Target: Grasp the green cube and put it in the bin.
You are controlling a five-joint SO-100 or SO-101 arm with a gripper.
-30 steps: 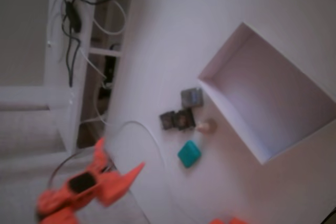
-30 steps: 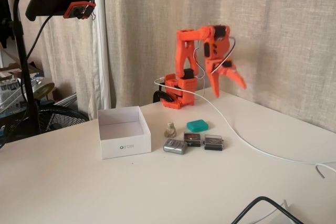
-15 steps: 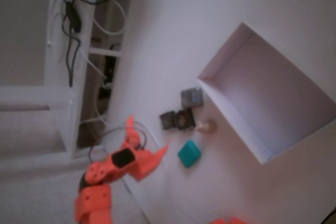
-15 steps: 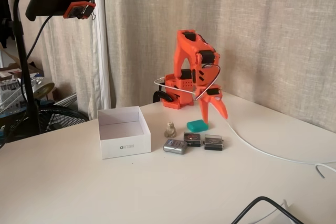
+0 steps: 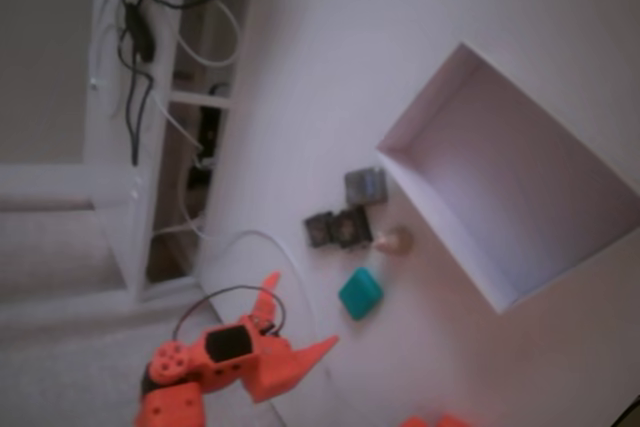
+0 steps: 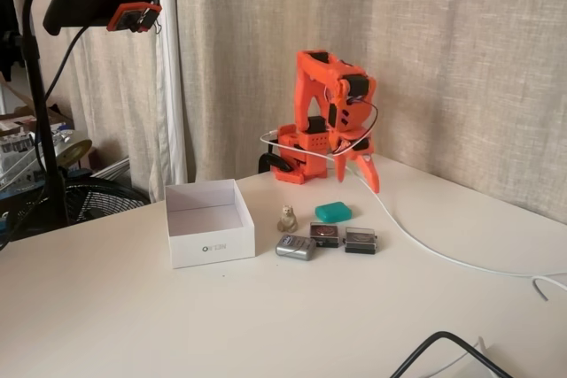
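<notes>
Green cube (image 6: 333,212): smooth teal block, rounded corners, lying on my white table (image 6: 266,307) beside a small pale figurine (image 6: 287,219), apart from the claw. Bin (image 6: 210,235): thin-walled white box, flat pale bottom, nothing inside. Dark grey blocks (image 6: 344,239): square, details blurred. Gripper (image 6: 356,174): orange plastic, jaws parted wide, hanging above the table holding nothing; its base is cut off in a fixed view (image 5: 295,332).
</notes>
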